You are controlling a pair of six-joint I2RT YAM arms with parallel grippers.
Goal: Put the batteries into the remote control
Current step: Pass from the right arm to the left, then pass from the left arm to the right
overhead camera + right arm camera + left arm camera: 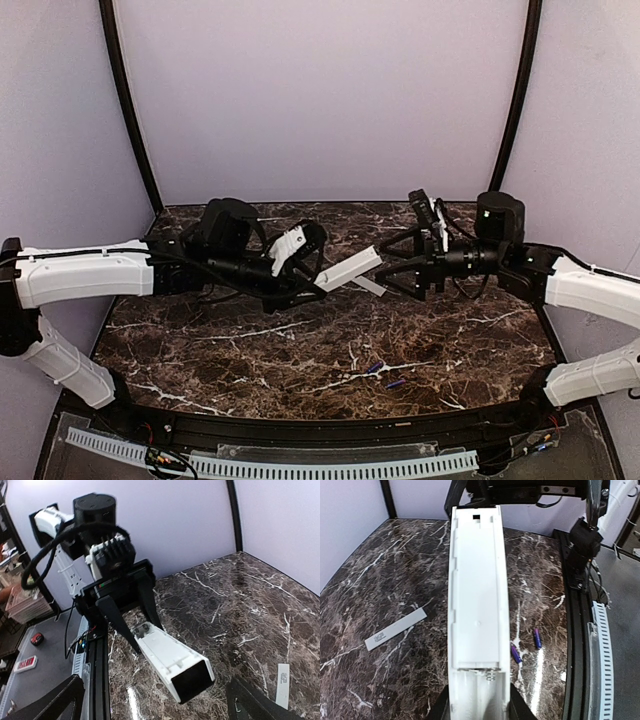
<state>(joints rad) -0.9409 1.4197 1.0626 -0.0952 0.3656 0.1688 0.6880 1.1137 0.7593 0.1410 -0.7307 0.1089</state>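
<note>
My left gripper (318, 275) is shut on the white remote control (350, 268) and holds it tilted above the table. In the left wrist view the remote (477, 590) lies back-up between my fingers, its battery bay open and empty with a spring showing. Two blue-purple batteries (515, 652) (537, 637) lie on the table below it, near the front edge in the top view (375, 367) (395, 383). My right gripper (392, 268) is wide open at the remote's dark far end (192, 680), not touching it.
The thin white cover piece (396, 629) lies flat on the marble, under the remote in the top view (368, 285) and at the right in the right wrist view (283, 685). A black rail (320, 430) runs along the table's front edge.
</note>
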